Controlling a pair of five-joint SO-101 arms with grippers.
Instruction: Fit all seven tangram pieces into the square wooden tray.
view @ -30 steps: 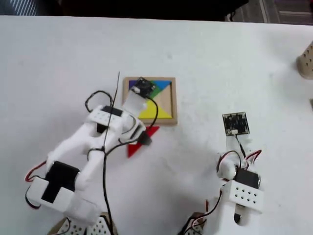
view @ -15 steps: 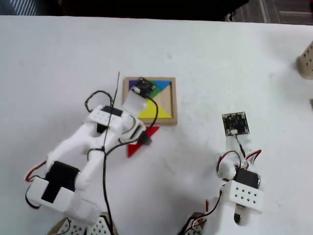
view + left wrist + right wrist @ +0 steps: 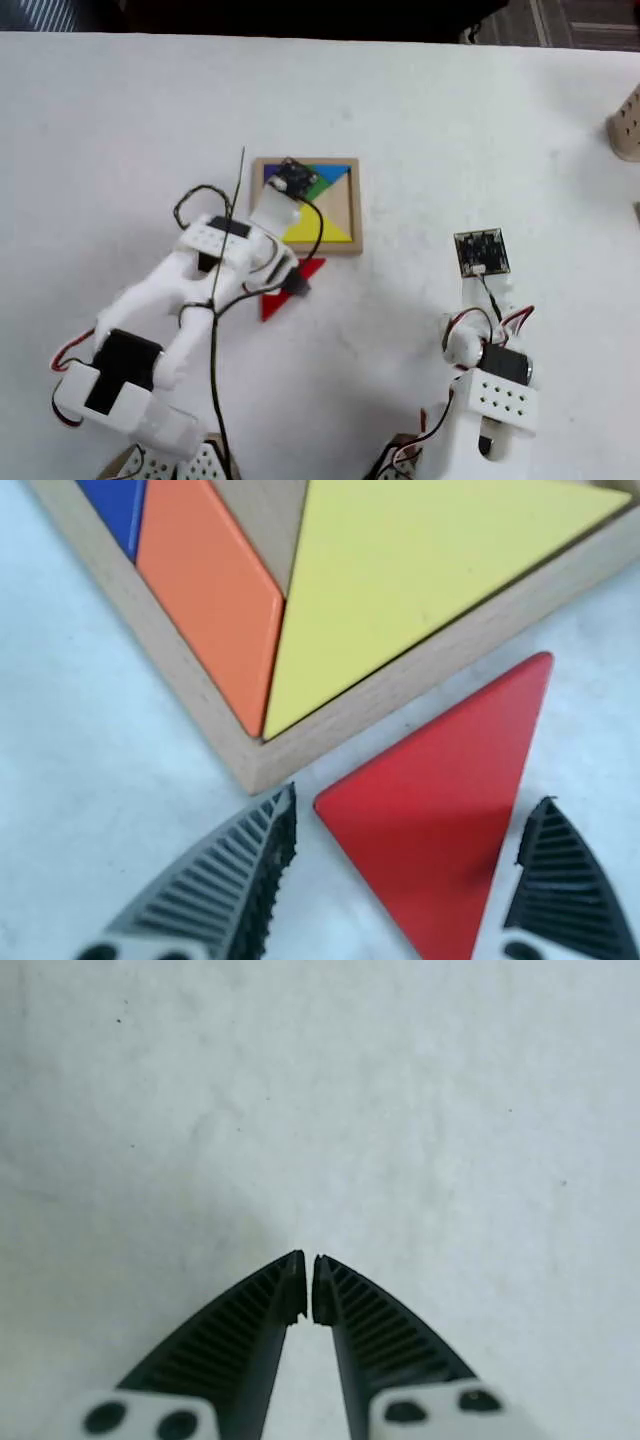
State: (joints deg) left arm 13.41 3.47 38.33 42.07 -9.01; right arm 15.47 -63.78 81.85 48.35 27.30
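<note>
The square wooden tray (image 3: 357, 210) holds purple, blue, green, orange and yellow pieces, with bare wood on its right side. A red triangle (image 3: 309, 268) lies flat on the table just in front of the tray's near edge. In the left wrist view my left gripper (image 3: 417, 798) is open and low, one finger on each side of the red triangle (image 3: 440, 810), beside the tray corner (image 3: 250, 770). The orange piece (image 3: 205, 590) and yellow triangle (image 3: 430, 550) sit in the tray. My right gripper (image 3: 308, 1262) is shut on nothing above bare table.
The right arm (image 3: 492, 385) stands near the front right, well apart from the tray. A perforated wooden object (image 3: 627, 125) sits at the far right edge. The left arm (image 3: 170, 300) and its cables cover the tray's near left corner.
</note>
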